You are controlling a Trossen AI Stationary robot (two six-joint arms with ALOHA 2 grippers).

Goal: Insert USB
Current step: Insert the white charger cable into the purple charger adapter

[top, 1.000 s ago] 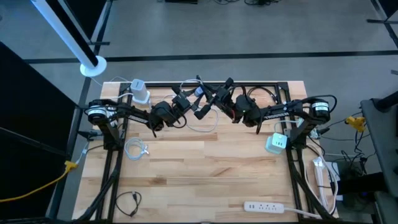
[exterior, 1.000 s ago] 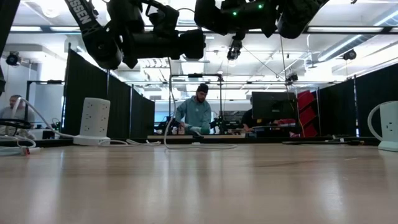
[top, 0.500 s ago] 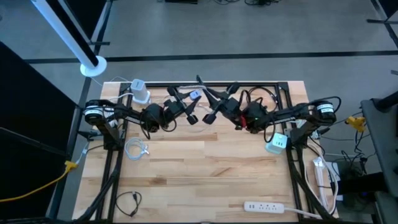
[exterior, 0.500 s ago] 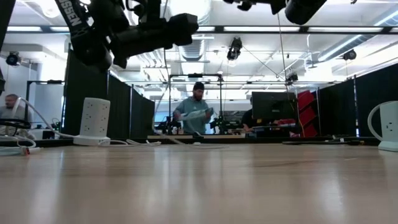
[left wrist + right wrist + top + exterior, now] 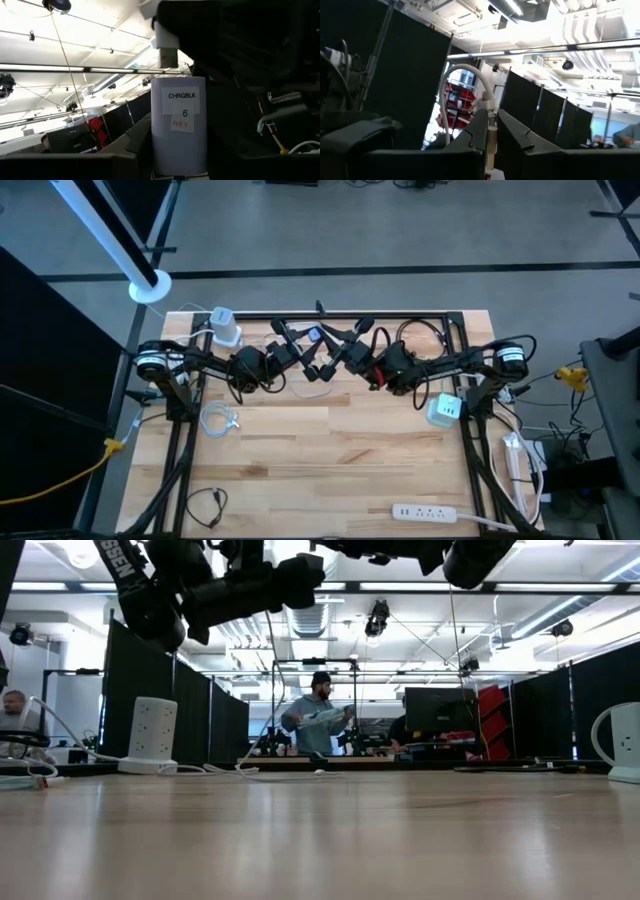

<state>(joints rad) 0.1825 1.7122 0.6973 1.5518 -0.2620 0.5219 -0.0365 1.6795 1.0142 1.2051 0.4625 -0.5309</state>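
The right gripper [image 5: 490, 135] is clamped on a white USB cable [image 5: 462, 85] just behind its plug. The left gripper [image 5: 177, 165] grips a white charger block [image 5: 178, 127] labelled CHRGBLK 6. Both are raised at the table's [image 5: 330, 470] far edge, tips almost meeting. This looks like the mating step; next the plug must line up with the block's port.

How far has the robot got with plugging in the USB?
Both pieces are already picked up. The left claw holds the white charger block in the air, and the right claw pinches the white cable by its plug end. In the high view the claws nearly meet above the table. Pushing the plug in seems left; no view shows it seated.
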